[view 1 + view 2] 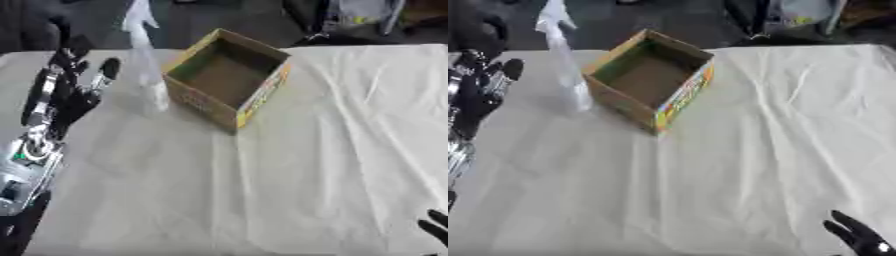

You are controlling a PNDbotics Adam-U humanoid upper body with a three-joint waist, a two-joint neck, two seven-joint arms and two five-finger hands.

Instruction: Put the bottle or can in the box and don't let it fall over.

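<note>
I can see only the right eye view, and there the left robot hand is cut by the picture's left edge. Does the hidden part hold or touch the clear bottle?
Observer: No. The left eye view shows the whole left robot hand. Its fingers are straight and hold nothing, and bare cloth lies between it and the clear bottle.
Operator: Thank you. And where does its arm run? My view shows almost nothing of it.
Observer: The silver forearm runs from the hand down to the lower left corner of the left eye view, over the near left part of the table and apart from the cardboard box.
</note>
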